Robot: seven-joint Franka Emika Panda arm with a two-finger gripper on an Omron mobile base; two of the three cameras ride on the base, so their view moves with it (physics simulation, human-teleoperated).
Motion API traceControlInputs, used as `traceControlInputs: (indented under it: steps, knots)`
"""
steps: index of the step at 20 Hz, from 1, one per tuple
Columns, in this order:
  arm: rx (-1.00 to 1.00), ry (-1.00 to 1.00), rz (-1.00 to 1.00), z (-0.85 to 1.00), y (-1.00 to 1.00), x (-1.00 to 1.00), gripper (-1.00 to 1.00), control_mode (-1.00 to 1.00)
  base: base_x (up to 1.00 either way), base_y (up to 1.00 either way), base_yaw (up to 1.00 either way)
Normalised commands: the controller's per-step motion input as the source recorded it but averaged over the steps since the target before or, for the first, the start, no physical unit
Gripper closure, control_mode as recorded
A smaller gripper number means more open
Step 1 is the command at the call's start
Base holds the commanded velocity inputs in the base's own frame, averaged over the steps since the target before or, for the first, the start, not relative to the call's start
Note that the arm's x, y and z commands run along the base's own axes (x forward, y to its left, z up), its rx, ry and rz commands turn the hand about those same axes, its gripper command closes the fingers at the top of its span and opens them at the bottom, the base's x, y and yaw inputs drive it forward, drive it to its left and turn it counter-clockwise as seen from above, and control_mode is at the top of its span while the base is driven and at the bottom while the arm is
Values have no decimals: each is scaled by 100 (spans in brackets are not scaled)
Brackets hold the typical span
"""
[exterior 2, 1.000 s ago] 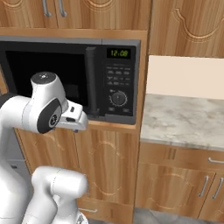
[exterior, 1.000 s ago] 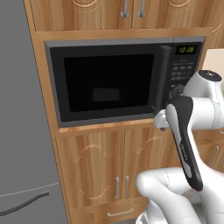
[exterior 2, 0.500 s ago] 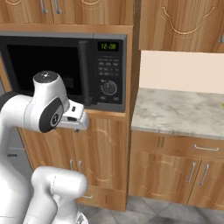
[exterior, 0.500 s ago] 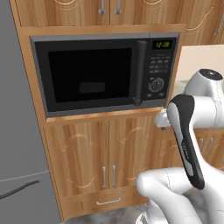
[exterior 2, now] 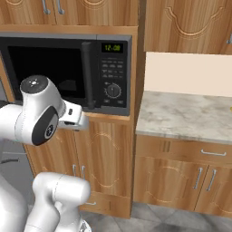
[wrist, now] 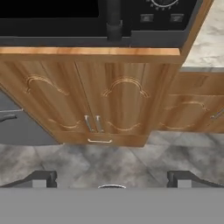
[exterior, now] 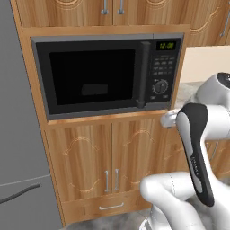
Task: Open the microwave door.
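Observation:
The microwave (exterior: 108, 74) sits built into the wooden cabinet wall, its green clock lit. The microwave door (exterior: 92, 76) is shut, and its vertical dark bar handle (exterior: 143, 74) stands just left of the control strip (exterior: 162, 67). From the right base view the door (exterior 2: 50, 68) and handle (exterior 2: 88, 74) look the same. My arm is folded in front of the cabinet below the oven. In the hand view my gripper (wrist: 112, 179) is open, fingertips (wrist: 43, 177) wide apart and holding nothing. It hangs well short of the handle's lower end (wrist: 113, 19).
Wooden cabinet doors (exterior: 112, 157) with metal pulls lie below the microwave. The grey fridge (exterior: 18, 148) stands to its left. A marble counter (exterior 2: 186, 115) with lower cabinets (exterior 2: 181, 176) runs to the right. Grey floor (wrist: 109, 162) lies below the hand.
The whole picture slid left in the first half second, so the base drove to the right; since then it barely moved. The door stays shut and the arm has begun to move.

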Motion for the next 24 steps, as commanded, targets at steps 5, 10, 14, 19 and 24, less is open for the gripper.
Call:
traceControlInputs:
  steps: [5, 10, 14, 19, 24]
  knots:
    - [0, -36, 0, 65, 0, 48, -100, -100, 0, 0, 0]
    - [0, -26, 0, 62, 9, 67, -100, -100, 0, 0, 0]
    - [0, -11, 0, 9, 6, 85, -100, -100, 0, 0, 0]
    - [0, -9, 0, 0, 0, 80, -100, -100, 0, 0, 0]
    - [9, -22, 0, -6, 10, 39, -100, -100, 0, 0, 0]
